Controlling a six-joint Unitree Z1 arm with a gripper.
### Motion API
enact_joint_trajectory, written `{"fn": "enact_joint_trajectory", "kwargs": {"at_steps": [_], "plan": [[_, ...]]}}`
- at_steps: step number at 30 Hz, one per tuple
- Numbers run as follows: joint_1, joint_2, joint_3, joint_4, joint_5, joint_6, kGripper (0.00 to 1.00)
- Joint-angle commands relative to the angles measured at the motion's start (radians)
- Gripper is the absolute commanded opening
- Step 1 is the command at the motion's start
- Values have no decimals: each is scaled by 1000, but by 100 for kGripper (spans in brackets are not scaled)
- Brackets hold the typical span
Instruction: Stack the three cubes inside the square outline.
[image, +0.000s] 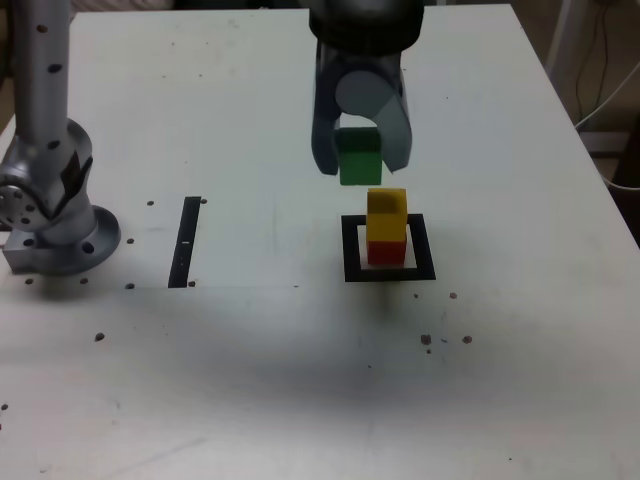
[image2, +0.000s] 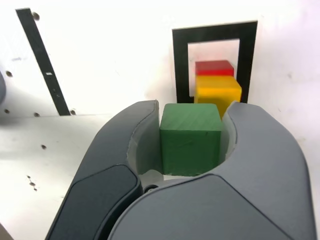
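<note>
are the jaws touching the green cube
Touching: the wrist view shows the green cube clamped between the two jaws, its sides pressed against their inner faces.

Before me spreads a white tabletop (image: 230, 380), scattered with small dark spots and marked by a thin straight black strip (image: 185, 242). Past its edge on the exterior view's right, I see a pale cable (image: 607, 182) against dim, brownish surroundings.
</note>
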Motion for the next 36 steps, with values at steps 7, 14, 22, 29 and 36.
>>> {"fn": "enact_joint_trajectory", "kwargs": {"at_steps": [7,14,22,29,36], "plan": [[-18,54,-40,-2,2,-7,19],[-17,64,-32,-13,18,-7,19],[-12,74,-20,-31,23,-7,19],[-11,73,-20,-59,30,-7,19],[-11,74,-15,-70,35,-7,19]]}}
